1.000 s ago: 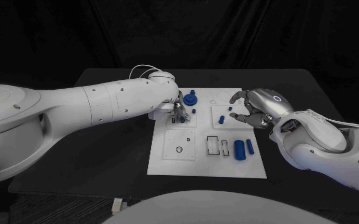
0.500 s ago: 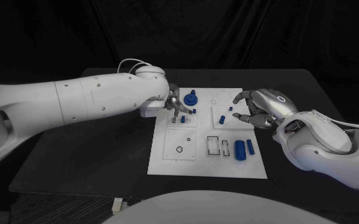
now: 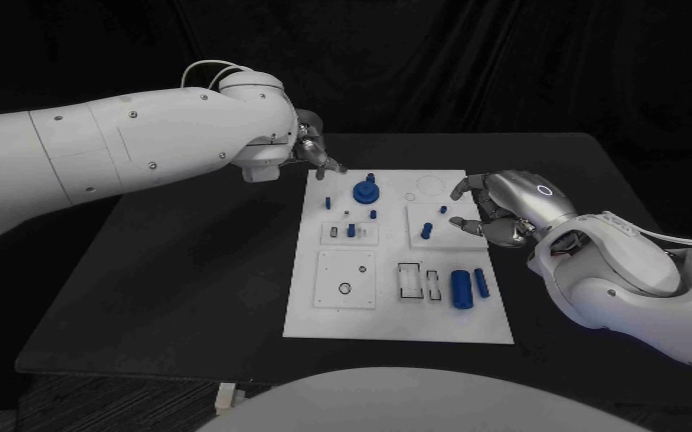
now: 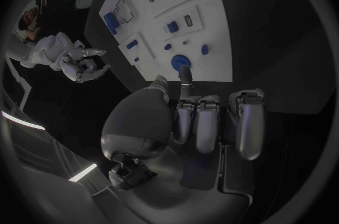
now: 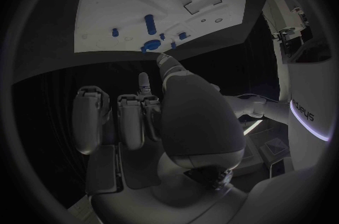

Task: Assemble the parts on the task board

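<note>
The white task board (image 3: 320,317) lies mid-table. A blue disc (image 3: 366,192) with a peg sits near its far edge, and short blue pegs (image 3: 428,232) stand around the middle. A large blue cylinder (image 3: 462,287) and a thin blue bar (image 3: 482,282) lie at the near right, beside two rectangular slots (image 3: 413,280). My left hand (image 3: 310,147) hovers off the board's far left corner, fingers nearly closed, holding nothing; its wrist view shows the blue disc (image 4: 180,60) past the fingertips. My right hand (image 3: 498,210) arches over the board's right edge, fingers apart, gripping nothing.
Two small grey pieces (image 3: 342,231) stand on the board's left middle plate. A black ring mark (image 3: 346,288) shows on the near-left plate. The black table (image 3: 188,282) spreads around the board, with dark curtains behind it.
My left hand has lifted off the board's left middle plate and pulled up and back past the far left corner. The right hand has barely moved.
</note>
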You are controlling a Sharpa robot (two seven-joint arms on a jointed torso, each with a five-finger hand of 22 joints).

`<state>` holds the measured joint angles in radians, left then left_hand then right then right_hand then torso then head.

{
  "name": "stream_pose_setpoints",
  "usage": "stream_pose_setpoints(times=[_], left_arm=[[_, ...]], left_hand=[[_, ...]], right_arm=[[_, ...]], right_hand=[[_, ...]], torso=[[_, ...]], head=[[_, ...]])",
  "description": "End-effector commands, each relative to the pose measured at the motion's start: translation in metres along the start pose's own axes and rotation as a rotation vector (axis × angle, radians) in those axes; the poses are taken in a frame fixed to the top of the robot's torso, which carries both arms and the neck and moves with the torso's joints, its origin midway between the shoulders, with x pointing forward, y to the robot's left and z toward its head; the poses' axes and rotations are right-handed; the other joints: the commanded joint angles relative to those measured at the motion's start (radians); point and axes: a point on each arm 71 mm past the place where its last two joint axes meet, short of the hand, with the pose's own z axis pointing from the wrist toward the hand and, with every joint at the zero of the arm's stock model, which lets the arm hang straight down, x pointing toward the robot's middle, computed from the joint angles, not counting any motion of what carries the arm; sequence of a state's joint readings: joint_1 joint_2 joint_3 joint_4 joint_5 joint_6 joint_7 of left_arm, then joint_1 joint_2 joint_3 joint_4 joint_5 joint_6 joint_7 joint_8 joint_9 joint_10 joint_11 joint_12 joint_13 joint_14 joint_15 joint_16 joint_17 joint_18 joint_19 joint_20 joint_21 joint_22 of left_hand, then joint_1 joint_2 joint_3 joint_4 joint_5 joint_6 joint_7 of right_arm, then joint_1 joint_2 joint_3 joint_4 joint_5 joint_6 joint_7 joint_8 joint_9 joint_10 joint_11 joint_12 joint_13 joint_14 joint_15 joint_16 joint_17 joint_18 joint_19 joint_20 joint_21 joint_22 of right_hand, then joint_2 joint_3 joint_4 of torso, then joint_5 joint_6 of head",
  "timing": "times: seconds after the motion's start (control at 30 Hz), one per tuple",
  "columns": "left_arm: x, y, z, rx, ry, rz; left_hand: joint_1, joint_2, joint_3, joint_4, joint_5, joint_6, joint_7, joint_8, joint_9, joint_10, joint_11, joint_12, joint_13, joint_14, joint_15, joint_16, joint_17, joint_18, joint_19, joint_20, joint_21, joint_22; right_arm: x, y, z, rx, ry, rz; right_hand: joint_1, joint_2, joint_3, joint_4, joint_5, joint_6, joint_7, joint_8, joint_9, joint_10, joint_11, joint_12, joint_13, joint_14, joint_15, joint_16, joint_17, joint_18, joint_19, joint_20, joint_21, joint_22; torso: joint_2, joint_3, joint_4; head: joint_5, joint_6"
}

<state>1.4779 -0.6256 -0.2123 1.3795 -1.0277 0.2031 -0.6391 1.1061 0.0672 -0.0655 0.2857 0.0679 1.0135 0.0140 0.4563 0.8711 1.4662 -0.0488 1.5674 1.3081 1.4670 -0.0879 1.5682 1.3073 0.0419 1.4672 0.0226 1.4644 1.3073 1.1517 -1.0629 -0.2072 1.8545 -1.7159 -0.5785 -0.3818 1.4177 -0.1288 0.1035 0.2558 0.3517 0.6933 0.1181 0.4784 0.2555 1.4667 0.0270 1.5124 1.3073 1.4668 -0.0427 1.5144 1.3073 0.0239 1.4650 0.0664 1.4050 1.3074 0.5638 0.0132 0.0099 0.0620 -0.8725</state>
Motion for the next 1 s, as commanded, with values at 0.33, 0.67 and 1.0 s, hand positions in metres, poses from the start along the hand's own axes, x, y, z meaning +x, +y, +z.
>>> stream_pose_setpoints(times=[0.33, 0.67, 1.0], left_arm=[[0.018, 0.010, 0.049, -0.051, 0.096, 0.114], [0.027, 0.009, 0.070, -0.044, 0.051, 0.109], [0.028, 0.011, 0.076, -0.041, 0.031, 0.094]], left_hand=[[-0.022, -0.007, -0.052, 0.006, -0.019, 0.020, 0.010, -0.068, -0.039, 0.105, 0.003, 0.003, 0.263, 0.104, -0.002, 0.003, 0.263, -0.017, 0.049, 0.000, 0.006, 0.231], [-0.057, -0.007, -0.079, 0.007, -0.020, 0.032, 0.010, -0.078, -0.040, 0.105, 0.004, 0.003, 0.263, 0.104, -0.001, 0.003, 0.263, -0.012, 0.034, 0.001, -0.016, 0.224], [-0.062, -0.003, -0.088, 0.005, -0.020, 0.036, 0.010, -0.083, -0.038, 0.105, 0.005, 0.003, 0.263, 0.104, 0.000, 0.003, 0.263, -0.009, 0.027, 0.002, -0.027, 0.220]], right_arm=[[-0.002, 0.005, -0.001, -0.018, -0.035, 0.024], [-0.002, 0.005, 0.000, -0.018, -0.032, 0.026], [-0.001, 0.005, 0.000, -0.015, -0.029, 0.025]], right_hand=[[-0.025, 0.003, -0.007, 0.024, -0.007, 0.027, -0.003, 0.012, -0.007, 0.068, 0.004, 0.010, 0.188, 0.073, 0.004, 0.000, 0.099, 0.015, 0.035, 0.004, 0.013, 0.212], [-0.021, 0.006, -0.004, 0.024, -0.003, 0.030, -0.003, 0.013, -0.009, 0.068, 0.004, 0.009, 0.187, 0.072, 0.004, -0.001, 0.097, 0.015, 0.035, 0.004, 0.013, 0.212], [-0.020, 0.007, -0.003, 0.024, -0.002, 0.031, -0.003, 0.012, -0.010, 0.068, 0.004, 0.009, 0.186, 0.073, 0.004, 0.000, 0.098, 0.015, 0.035, 0.003, 0.012, 0.212]], torso=[[0.007, -0.0001, -0.0001], [0.003, 0.0002, 0.0001], [0.001, 0.0004, -0.0006]], head=[[-0.004, 0.000], [-0.005, 0.000], [-0.003, 0.000]])
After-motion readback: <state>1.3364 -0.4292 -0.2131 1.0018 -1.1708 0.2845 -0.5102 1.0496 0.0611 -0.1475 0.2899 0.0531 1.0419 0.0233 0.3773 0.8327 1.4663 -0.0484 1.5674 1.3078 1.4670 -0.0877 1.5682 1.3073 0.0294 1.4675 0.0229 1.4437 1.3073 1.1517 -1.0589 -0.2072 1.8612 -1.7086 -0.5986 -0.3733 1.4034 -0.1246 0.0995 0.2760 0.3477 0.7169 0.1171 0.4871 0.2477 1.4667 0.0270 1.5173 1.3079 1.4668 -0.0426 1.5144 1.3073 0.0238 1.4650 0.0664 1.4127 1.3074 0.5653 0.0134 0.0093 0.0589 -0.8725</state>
